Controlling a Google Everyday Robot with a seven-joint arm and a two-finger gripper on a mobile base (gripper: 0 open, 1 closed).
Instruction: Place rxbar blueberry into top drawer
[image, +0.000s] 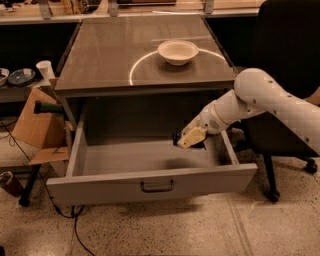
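The top drawer (150, 185) is pulled open below the grey tabletop, its grey front panel with a small dark handle (157, 187) facing me. My gripper (186, 140) reaches down into the right side of the drawer, low above its floor. It is just opening around the rxbar blueberry (176, 138), of which only a dark blue edge shows at the gripper's left. The white arm comes in from the right over the drawer's right wall.
A white bowl (178, 51) stands on the tabletop (115, 55). A black office chair (290, 45) stands right of the cabinet. A cardboard box (37, 125), a paper cup (45, 70) and cables lie at the left.
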